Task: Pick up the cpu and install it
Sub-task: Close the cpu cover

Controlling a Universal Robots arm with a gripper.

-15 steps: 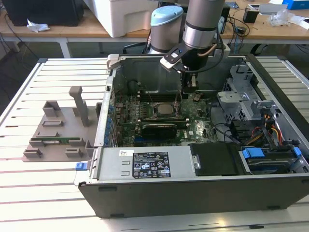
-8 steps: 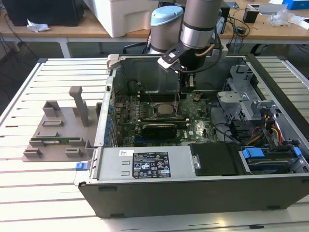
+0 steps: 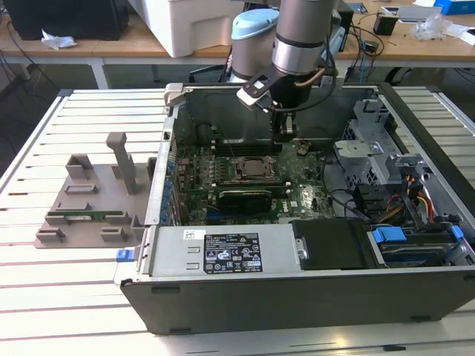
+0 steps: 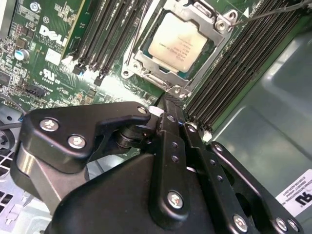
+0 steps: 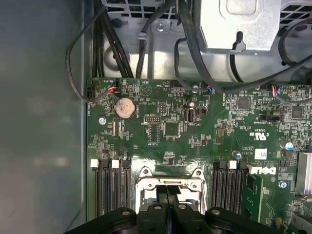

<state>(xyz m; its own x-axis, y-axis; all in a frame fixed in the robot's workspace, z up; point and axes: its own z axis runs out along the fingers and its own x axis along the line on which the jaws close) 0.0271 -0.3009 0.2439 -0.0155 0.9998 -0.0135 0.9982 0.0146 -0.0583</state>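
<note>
Hanging over the open computer case [image 3: 297, 297], the gripper [image 3: 286, 136] had its fingers pressed together with nothing clamped between them. In both wrist views the joined fingertips [image 5: 168, 192] stood just beside the socket [image 4: 213, 23], at the socket edge nearest the case's drive-bay end in the exterior view. Whether they touched the metal frame could not be told.

The cpu [image 4: 178, 41] lay flat inside the socket, silvery top plate up, near the middle of the motherboard [image 5: 165, 126]. Memory slots [image 4: 105, 34] ran along both flanking edges of the socket. Judged from this, the chip was already placed. Whether the frame was latched over it could not be told.

Hazards, as judged:
- A sideways drag of the closed fingers across the frame could shift the chip on its contacts, if the frame was unlatched.
- A downward push off-centre could load one corner of the chip and tilt it.
- A drift toward either slot bank could strike the slot latches.

Count:
- Gripper: one.
- Cpu: one.
- Socket: one.
- Memory slot banks: two.
- Coin cell [image 5: 124, 107], near a motherboard corner: one.
- Grey fixture tray [image 3: 89, 211], on the slatted table [image 3: 44, 297] beside the case: one.
</note>
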